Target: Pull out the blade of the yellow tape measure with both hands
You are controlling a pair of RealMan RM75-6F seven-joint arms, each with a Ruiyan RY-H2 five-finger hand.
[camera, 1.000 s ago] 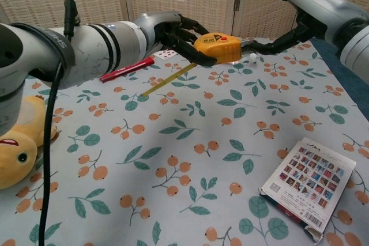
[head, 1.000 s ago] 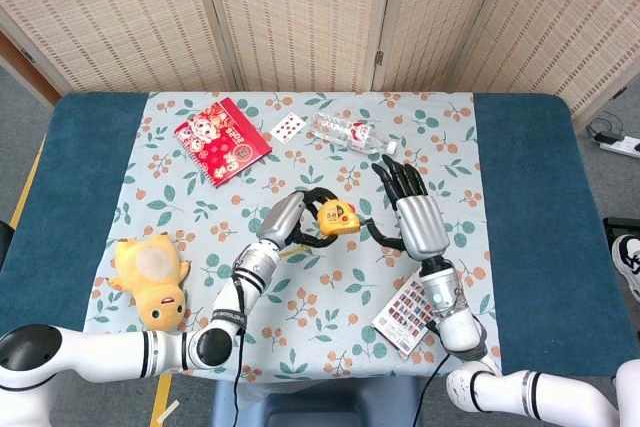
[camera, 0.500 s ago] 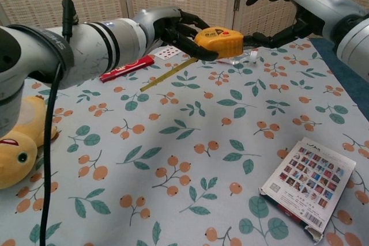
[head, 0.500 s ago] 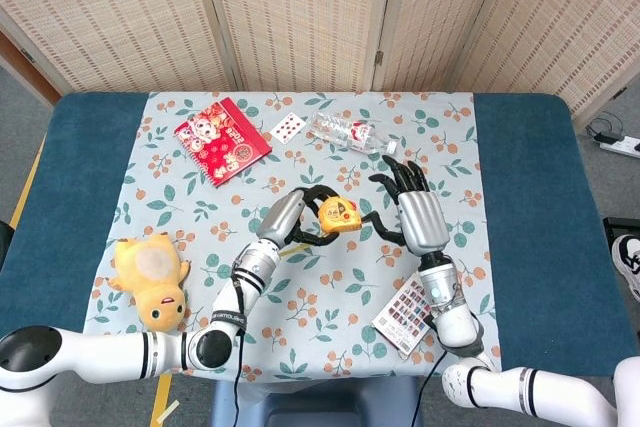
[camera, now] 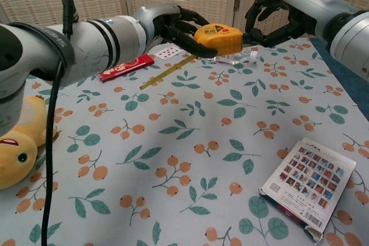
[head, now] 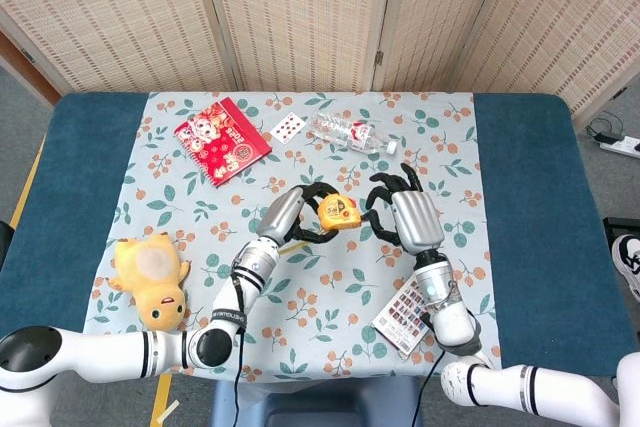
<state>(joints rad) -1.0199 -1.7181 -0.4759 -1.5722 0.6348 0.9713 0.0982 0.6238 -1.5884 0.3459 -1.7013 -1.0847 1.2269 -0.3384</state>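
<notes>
The yellow tape measure [head: 337,212] [camera: 218,37] is held up above the floral cloth. My left hand [head: 297,217] [camera: 173,26] grips its left side, fingers wrapped around the case. My right hand [head: 402,209] [camera: 275,15] is at the case's right end, with its fingers curled in and their tips at or touching the case. Whether they pinch anything is not clear. A thin yellow strip [camera: 167,73] runs down and left from under the case toward the cloth.
A clear bottle [head: 350,134] and a playing card [head: 287,127] lie behind the hands. A red packet [head: 222,139] lies at the back left and a yellow plush toy [head: 150,280] at the front left. A printed card box [head: 405,312] [camera: 308,185] lies at the front right.
My right hand has stayed at the tape measure's right end and its spread fingers have curled in. The left hand kept its hold, lifting the case slightly.
</notes>
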